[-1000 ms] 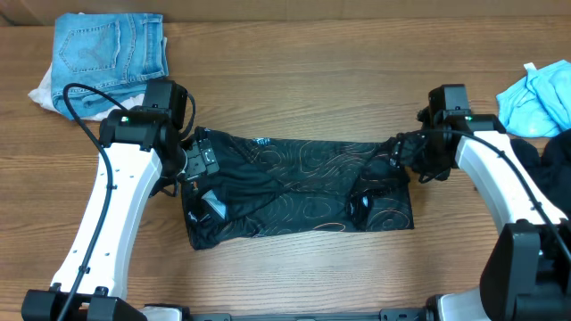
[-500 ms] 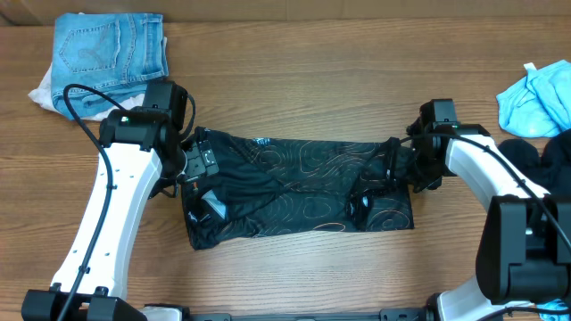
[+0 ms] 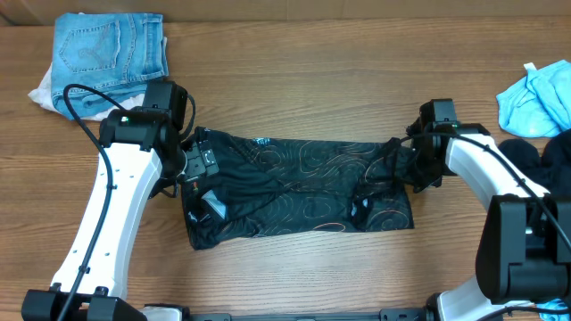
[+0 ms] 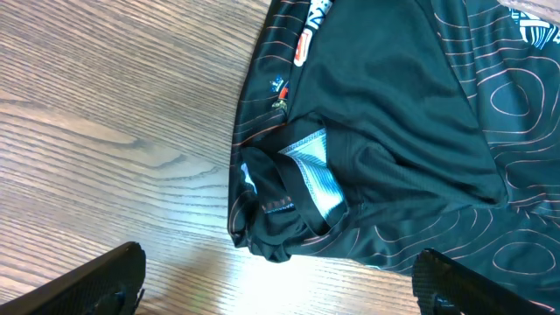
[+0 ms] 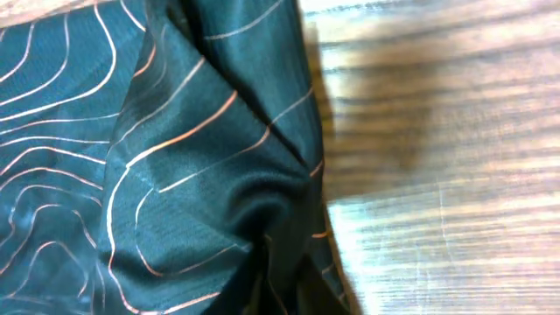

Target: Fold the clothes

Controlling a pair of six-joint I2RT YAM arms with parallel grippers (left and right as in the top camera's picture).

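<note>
A black garment [image 3: 294, 192] with thin copper contour lines lies spread across the middle of the table. My left gripper [image 3: 198, 174] hovers over its left end, open. In the left wrist view the two fingers [image 4: 96, 282] stand far apart at the bottom corners, around bare wood just below the bunched hem [image 4: 280, 236]; nothing is between them [image 4: 276, 293]. My right gripper [image 3: 406, 165] is at the garment's right edge. In the right wrist view the cloth [image 5: 192, 149] puckers into folds that run down into the shut gripper [image 5: 284, 293].
Folded blue jeans [image 3: 109, 49] lie at the back left on a white cloth [image 3: 40, 91]. A light blue garment [image 3: 535, 98] and a dark pile of clothing [image 3: 546, 160] sit at the right edge. Bare wood [image 3: 294, 98] lies behind the black garment.
My right gripper came down onto the garment's right edge and shut, gathering the cloth there. The left arm has not moved.
</note>
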